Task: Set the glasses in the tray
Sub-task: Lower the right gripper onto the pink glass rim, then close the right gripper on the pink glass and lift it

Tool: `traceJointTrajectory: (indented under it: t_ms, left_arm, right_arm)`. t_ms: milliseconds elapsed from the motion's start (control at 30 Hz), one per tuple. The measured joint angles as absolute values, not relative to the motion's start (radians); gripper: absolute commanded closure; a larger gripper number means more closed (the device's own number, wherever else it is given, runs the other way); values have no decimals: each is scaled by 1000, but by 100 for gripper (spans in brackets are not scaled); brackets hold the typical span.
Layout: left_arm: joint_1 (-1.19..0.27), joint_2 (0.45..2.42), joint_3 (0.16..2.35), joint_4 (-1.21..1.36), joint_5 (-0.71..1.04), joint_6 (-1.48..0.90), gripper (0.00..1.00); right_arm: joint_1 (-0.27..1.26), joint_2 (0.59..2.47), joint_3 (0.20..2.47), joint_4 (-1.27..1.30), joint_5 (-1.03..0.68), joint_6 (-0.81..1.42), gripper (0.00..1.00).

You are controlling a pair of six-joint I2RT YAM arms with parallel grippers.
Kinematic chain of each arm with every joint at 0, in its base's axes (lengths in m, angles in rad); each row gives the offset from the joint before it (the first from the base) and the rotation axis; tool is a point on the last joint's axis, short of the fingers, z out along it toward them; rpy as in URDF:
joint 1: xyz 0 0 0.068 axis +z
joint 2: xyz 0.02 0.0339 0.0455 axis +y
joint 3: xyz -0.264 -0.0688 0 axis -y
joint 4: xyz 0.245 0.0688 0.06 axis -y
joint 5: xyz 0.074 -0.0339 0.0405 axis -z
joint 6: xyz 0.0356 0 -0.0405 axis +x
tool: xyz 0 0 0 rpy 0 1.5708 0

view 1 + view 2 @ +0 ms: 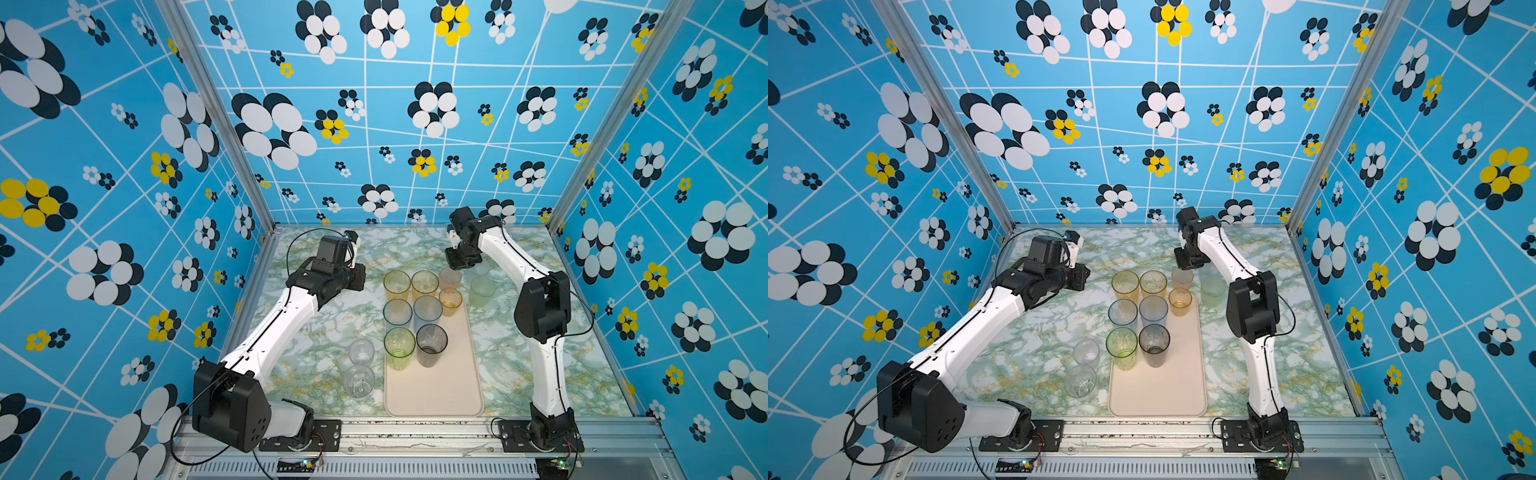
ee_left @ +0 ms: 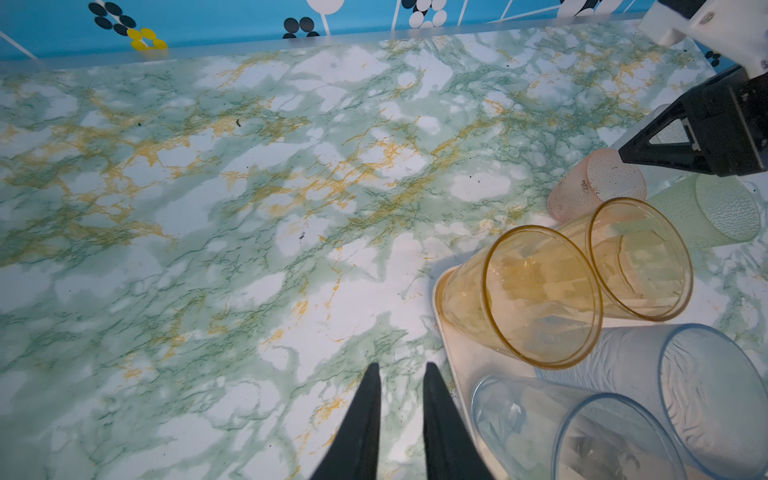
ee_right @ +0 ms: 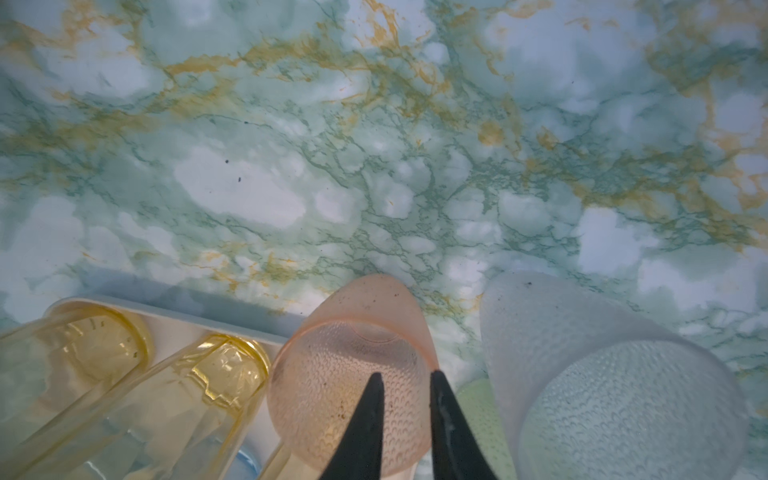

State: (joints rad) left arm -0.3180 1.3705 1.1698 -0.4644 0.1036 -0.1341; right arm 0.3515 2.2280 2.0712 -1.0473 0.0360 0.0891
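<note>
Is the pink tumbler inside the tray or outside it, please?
Outside: the pink tumbler stands on the marble tabletop, beside the tray.

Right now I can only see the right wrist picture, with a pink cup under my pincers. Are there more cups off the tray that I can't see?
Observer: Yes. Two clear glasses stand on the table beside the tray, on the left arm's side, near the front.
Operator: Is there room on the tray?
Observer: Plenty. Its near half is bare, in front of the green glass and the smoky grey glass.
Operator: Where's my other pincer?
Observer: The left gripper hovers over the table by the tray's far corner, jaws slightly apart, empty.
</note>
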Motion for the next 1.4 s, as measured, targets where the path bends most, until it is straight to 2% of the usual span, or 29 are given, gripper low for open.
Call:
traceJointTrajectory:
  t_ms: [1233, 1400]
  left_arm:
    - [-300, 1370, 1170, -471, 104, -127, 79]
    - [-300, 1370, 1170, -471, 105, -127, 79]
  right_arm:
    - [344, 2245, 2087, -1061, 39, 88, 73]
    - [344, 2206, 2036, -1036, 36, 82, 73]
